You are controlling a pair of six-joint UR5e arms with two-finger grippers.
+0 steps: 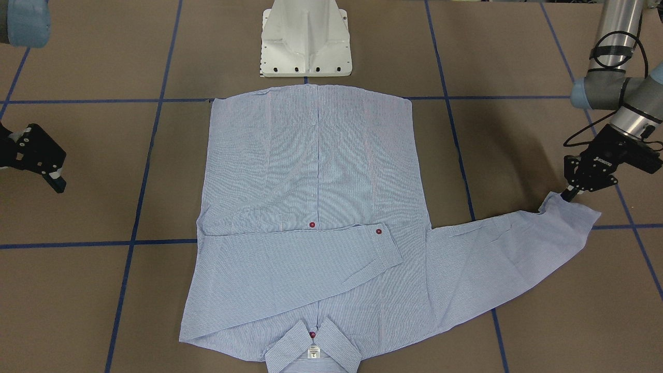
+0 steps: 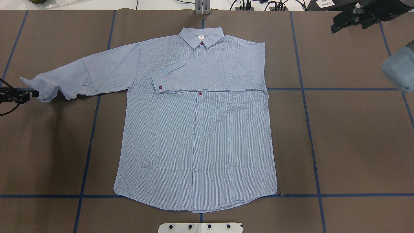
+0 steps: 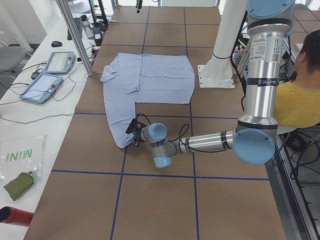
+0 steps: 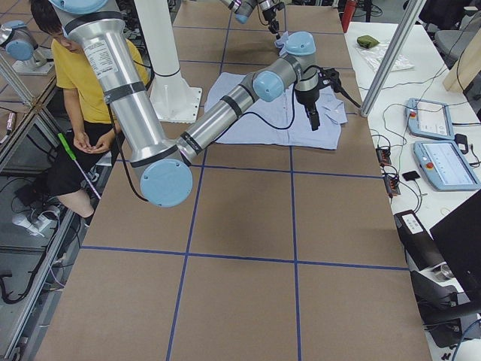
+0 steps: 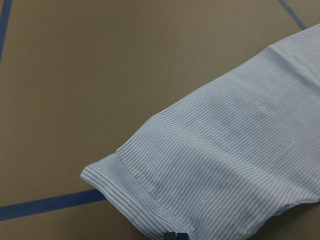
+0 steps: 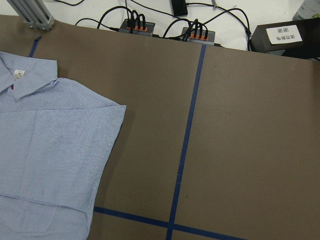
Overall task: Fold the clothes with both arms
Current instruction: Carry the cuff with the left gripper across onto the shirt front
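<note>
One brown table (image 1: 518, 62) crossed by blue tape lines carries your striped shirt (image 1: 316, 171), which lies flat and face up at the middle, collar (image 1: 311, 352) away from the robot. You see one sleeve folded across the chest and the other stretched out to the robot's left. At that sleeve's cuff (image 1: 575, 217) sits the left gripper (image 1: 567, 195), fingers pinched on the cuff's edge. The right gripper (image 1: 56, 182) hangs well apart from the shirt; its fingers are wide open
</note>
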